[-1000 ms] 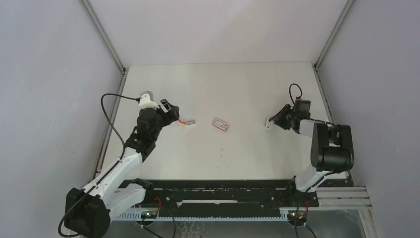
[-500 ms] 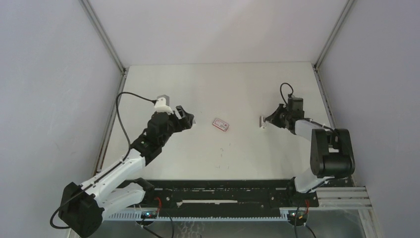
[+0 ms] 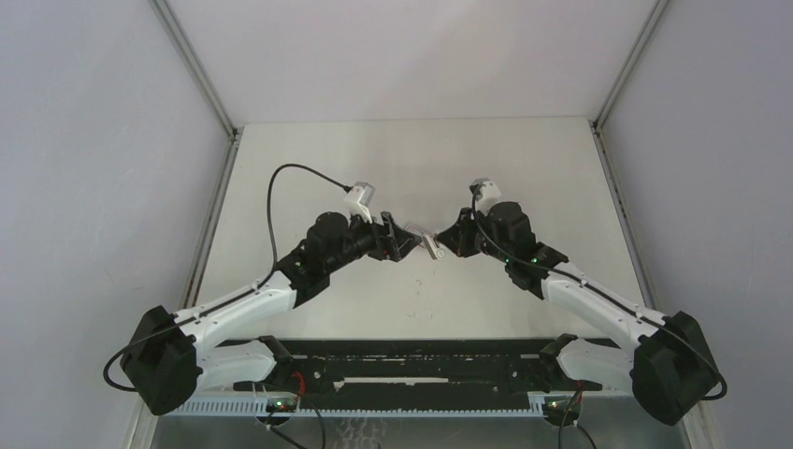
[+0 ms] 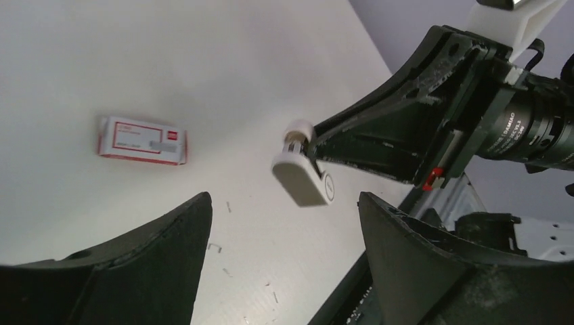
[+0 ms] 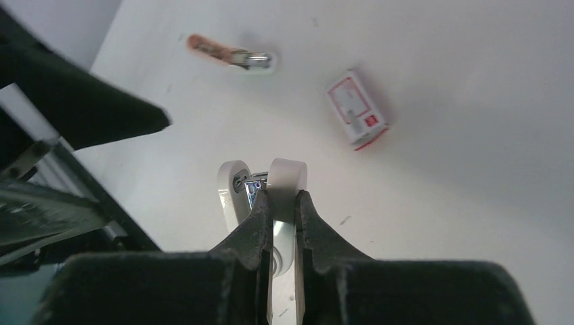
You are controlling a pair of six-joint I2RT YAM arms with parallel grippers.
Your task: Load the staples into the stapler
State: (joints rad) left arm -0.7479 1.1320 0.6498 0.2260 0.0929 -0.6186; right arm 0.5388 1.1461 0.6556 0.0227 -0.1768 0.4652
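My right gripper (image 5: 283, 200) is shut on the white stapler (image 5: 287, 177), which it holds above the table; the stapler's metal inside shows at the left finger. In the top view that gripper (image 3: 447, 241) and the stapler (image 3: 431, 246) hang at the table's middle. Facing them, my left gripper (image 3: 400, 243) stands open with nothing in it. In the left wrist view the stapler (image 4: 304, 177) floats just beyond that gripper (image 4: 284, 198). The staples (image 4: 142, 140), a pink-red box with a white label, lie flat on the table; the right wrist view also shows the staples (image 5: 357, 108).
A small pink and silver clip-like piece (image 5: 230, 55) lies on the table beyond the left gripper's finger (image 5: 88, 101). Loose single staples (image 4: 216, 247) are scattered on the white table (image 3: 309, 159). Grey walls close in both sides and the back.
Both arms have swung in to the table's middle. The right gripper closed on the white stapler and carried it left from the right side. The left gripper left the clip-like piece.
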